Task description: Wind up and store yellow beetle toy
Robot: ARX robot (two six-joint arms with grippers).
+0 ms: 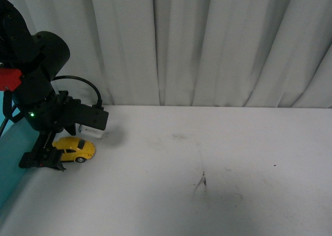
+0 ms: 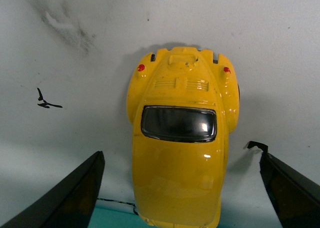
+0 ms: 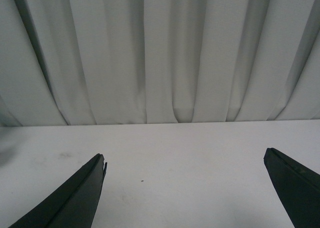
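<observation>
Black left end effector (image 2: 181, 154) tilts down at the table (image 1: 218, 148), jaws wide apart astride the yellow beetle toy (image 2: 181, 123).

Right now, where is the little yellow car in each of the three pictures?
Front view: the yellow beetle toy sits far left on the white table, at the left arm's fingers.
Left wrist view: it fills the middle, seen from above, between the open fingers, which do not touch it.
Right wrist view: not in it.
Shared landmark: the teal strip next to the toy; the table shows in all three.
</observation>
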